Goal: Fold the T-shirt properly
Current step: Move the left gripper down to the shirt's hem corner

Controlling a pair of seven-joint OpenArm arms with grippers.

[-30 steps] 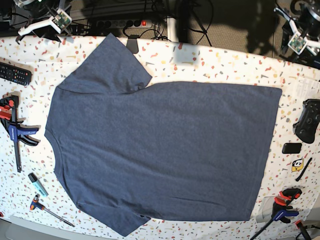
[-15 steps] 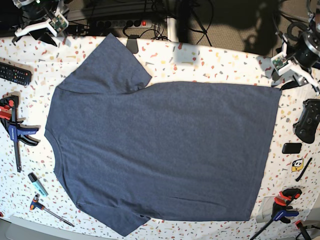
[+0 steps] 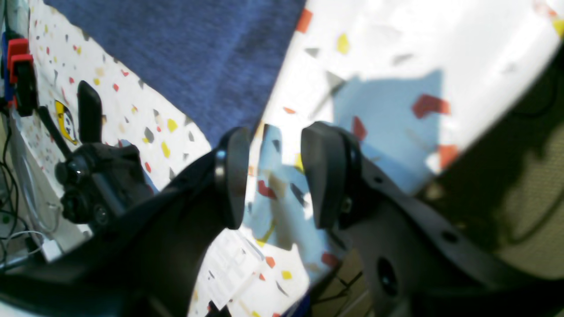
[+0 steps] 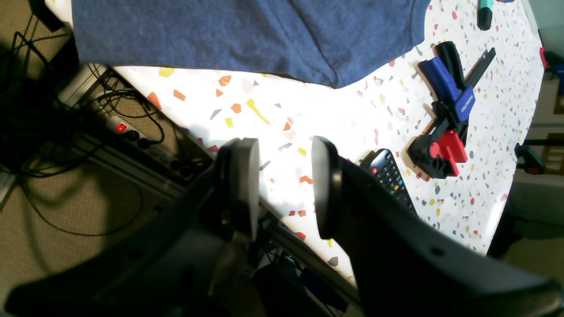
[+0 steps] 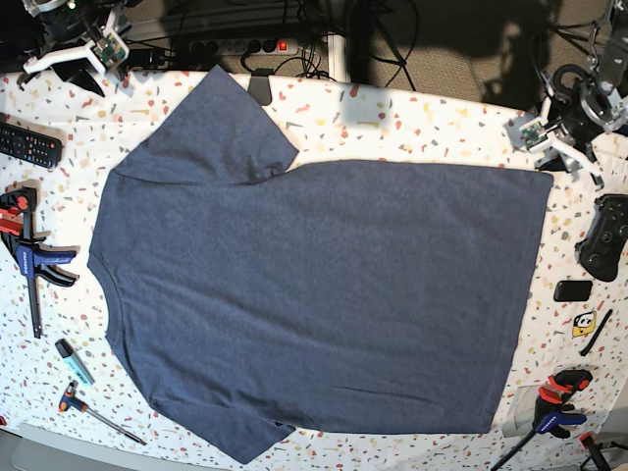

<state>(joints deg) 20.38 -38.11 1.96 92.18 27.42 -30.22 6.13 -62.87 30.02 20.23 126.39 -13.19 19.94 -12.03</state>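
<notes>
Left claw [image 3: 273, 176]: jaws parted with a clear gap, nothing between them. In its wrist view it hangs over bare speckled counter [image 3: 387, 53], with the hem corner of the T-shirt [image 3: 198, 57] just above and to the left of the pads. In the base view this claw [image 5: 559, 147] sits at the upper right of the frame, just beside that corner.

Right claw [image 4: 284, 185]: jaws parted, empty. It hangs over the counter's far edge in its wrist view, well apart from the shirt's sleeve at the top of the frame. In the base view it [image 5: 74, 49] is at the upper left corner.

T-shirt in base view [image 5: 324, 294]: spread flat, plain side up, collar toward the left, hem toward the right, one sleeve reaching to the upper centre, the other at the lower edge.

Nearby clutter: remote control [image 4: 390, 176] and a blue-and-red clamp [image 4: 449, 119] lie at the left edge; a game controller [image 5: 603, 235] lies at the right edge.

Step in hand: approach for a first grasp, as I judge it; no fold is made yet.

Next move calls for: the left claw to drop onto the hem corner and pinch it; the right claw to travel to the sleeve or shoulder edge.
</notes>
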